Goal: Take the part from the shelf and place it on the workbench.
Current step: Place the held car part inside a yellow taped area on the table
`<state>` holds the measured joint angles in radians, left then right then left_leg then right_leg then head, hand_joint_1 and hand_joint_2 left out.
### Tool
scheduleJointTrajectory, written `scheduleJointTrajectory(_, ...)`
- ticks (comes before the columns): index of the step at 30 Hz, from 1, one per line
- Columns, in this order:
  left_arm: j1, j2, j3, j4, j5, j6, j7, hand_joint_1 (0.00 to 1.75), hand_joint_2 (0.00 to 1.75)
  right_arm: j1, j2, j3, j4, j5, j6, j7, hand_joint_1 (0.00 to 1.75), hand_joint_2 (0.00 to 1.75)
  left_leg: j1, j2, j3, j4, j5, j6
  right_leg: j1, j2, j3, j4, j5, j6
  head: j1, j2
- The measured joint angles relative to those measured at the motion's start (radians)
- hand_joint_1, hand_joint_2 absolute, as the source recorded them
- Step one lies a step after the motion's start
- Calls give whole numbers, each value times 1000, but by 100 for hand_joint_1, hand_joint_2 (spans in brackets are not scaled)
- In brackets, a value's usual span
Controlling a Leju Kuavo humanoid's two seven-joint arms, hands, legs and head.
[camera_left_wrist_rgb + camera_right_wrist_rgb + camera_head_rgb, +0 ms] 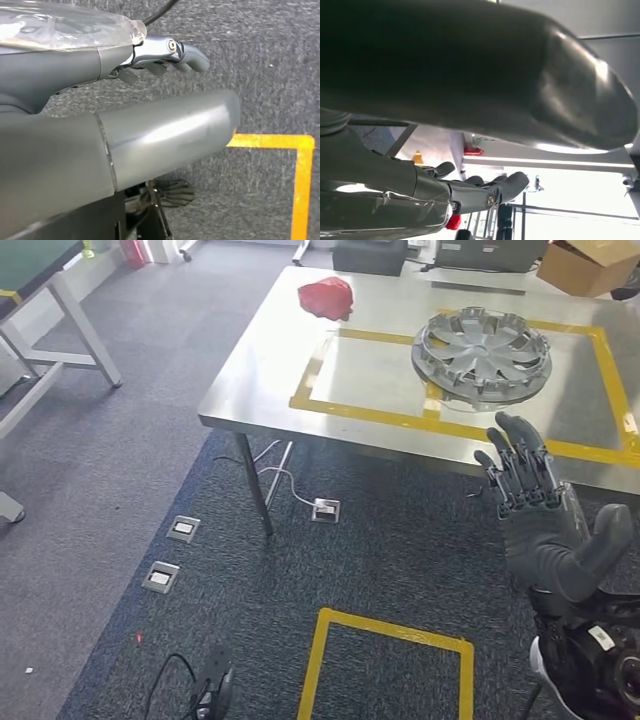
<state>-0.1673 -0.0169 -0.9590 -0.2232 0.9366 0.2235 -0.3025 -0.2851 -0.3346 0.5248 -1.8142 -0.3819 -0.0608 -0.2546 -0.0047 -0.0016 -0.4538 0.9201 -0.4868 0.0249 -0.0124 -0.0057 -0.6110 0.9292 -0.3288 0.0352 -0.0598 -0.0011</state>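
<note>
A silver wheel cover (481,353), the part, lies on the steel workbench (256,370), across the yellow tape frame at the right. My right hand (540,515) hangs in front of the bench's near edge, below the part and apart from it, fingers spread and holding nothing. The right wrist view has the same right hand (478,192) with its thumb and fingers apart. My left hand (166,85) hangs over the carpet, its thumb and fingers stretched out and nothing between them.
A red cloth-like lump (326,296) lies at the bench's far left. A cardboard box (589,262) stands at the back right. Yellow tape marks a square (392,660) on the carpet. Floor sockets (183,528) and a cable (281,480) lie near the bench leg. Another table (45,290) stands far left.
</note>
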Motion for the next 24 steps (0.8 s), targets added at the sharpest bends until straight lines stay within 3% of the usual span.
scheduleJointTrajectory(1,2,0,0,0,1,0,0,0,0,2,0,-1,0,1,0,-1,0,0,1,2,-9,-1,11,6,-1,1,-5,2,-4,5,1,0)
scheduleJointTrajectory(2,3,0,0,0,2,0,0,0,0,4,0,-2,0,1,1,-1,0,0,3,4,-19,-3,22,14,-2,2,-16,20,-29,9,3,0)
scheduleJointTrajectory(3,5,0,0,0,2,0,0,0,0,6,0,-3,1,2,1,-1,0,0,6,6,-32,-5,35,21,-2,3,-31,60,-73,12,6,0)
scheduleJointTrajectory(5,5,0,0,0,2,0,0,0,0,8,0,-5,1,2,2,-2,0,0,5,8,-63,-4,60,29,-4,3,-66,201,-187,17,14,0)
scheduleJointTrajectory(6,5,-1,0,0,2,0,-1,0,0,10,0,-6,1,2,2,-2,0,0,4,8,-80,-3,73,29,-4,4,-77,271,-220,18,17,0)
scheduleJointTrajectory(7,6,-1,0,0,2,0,-1,0,0,12,0,-7,1,2,2,-2,0,0,4,8,-98,-1,86,29,-4,4,-76,320,-226,19,19,0)
scheduleJointTrajectory(8,6,-1,0,0,2,0,-1,0,0,14,0,-8,1,2,1,-2,0,0,3,8,-116,3,97,27,-4,4,-59,334,-208,19,21,0)
scheduleJointTrajectory(9,6,-1,0,0,2,0,-1,0,0,16,0,-10,1,2,1,-2,0,0,3,8,-134,7,108,25,-4,4,-25,310,-178,17,22,0)
scheduleJointTrajectory(10,6,-1,0,0,2,0,-1,0,0,16,0,-11,1,2,1,-2,0,0,3,8,-151,13,119,22,-3,4,28,251,-154,13,23,0)
scheduleJointTrajectory(12,5,-2,0,0,1,0,-1,0,0,16,0,-15,1,2,2,-3,0,0,1,7,-173,23,138,13,1,3,146,89,-159,6,24,0)
scheduleJointTrajectory(13,5,-3,0,0,1,0,-1,0,0,16,0,-18,1,2,3,-3,0,0,1,7,-178,24,147,8,5,3,179,31,-172,2,23,0)
scheduleJointTrajectory(14,5,-3,0,0,0,0,-1,0,0,16,0,-20,0,3,4,-4,0,0,1,8,-180,23,158,2,9,3,191,1,-180,-2,24,0)
scheduleJointTrajectory(16,7,-2,0,0,0,0,-1,0,0,18,1,-21,0,3,8,-4,0,0,3,6,-185,23,163,-10,6,1,171,-5,-163,-14,26,0)
scheduleJointTrajectory(17,8,-2,0,0,0,0,-1,0,0,18,1,-21,1,3,9,-4,0,0,4,5,-195,42,138,-15,3,-2,160,-7,-152,-22,27,0)
scheduleJointTrajectory(18,9,-1,0,0,0,0,-1,0,0,18,2,-21,1,4,10,-4,0,0,5,4,-210,79,92,-21,-1,-4,146,-9,-138,-29,26,0)
scheduleJointTrajectory(20,9,-1,-1,0,0,0,-1,0,0,19,5,-22,1,6,11,-4,0,0,11,4,-242,204,-26,-31,-2,-6,113,-8,-110,-35,22,0)
scheduleJointTrajectory(21,9,-1,-1,0,0,0,-1,0,0,19,6,-23,1,8,12,-5,0,0,13,4,-252,271,-60,-36,-3,-6,96,-7,-96,-34,20,0)
scheduleJointTrajectory(22,9,-1,-1,0,-1,0,-1,0,0,20,7,-24,1,11,13,-5,0,0,15,4,-252,320,-65,-39,-3,-6,79,-5,-82,-33,18,0)
scheduleJointTrajectory(23,9,-1,-1,0,-1,0,0,0,0,21,8,-24,1,13,13,-6,0,0,16,4,-238,341,-46,-41,-3,-6,61,-2,-68,-30,16,0)
scheduleJointTrajectory(24,9,-1,-1,0,-2,0,0,0,0,23,8,-25,1,15,14,-5,0,0,17,4,-208,326,-13,-41,-4,-6,44,2,-55,-27,14,0)
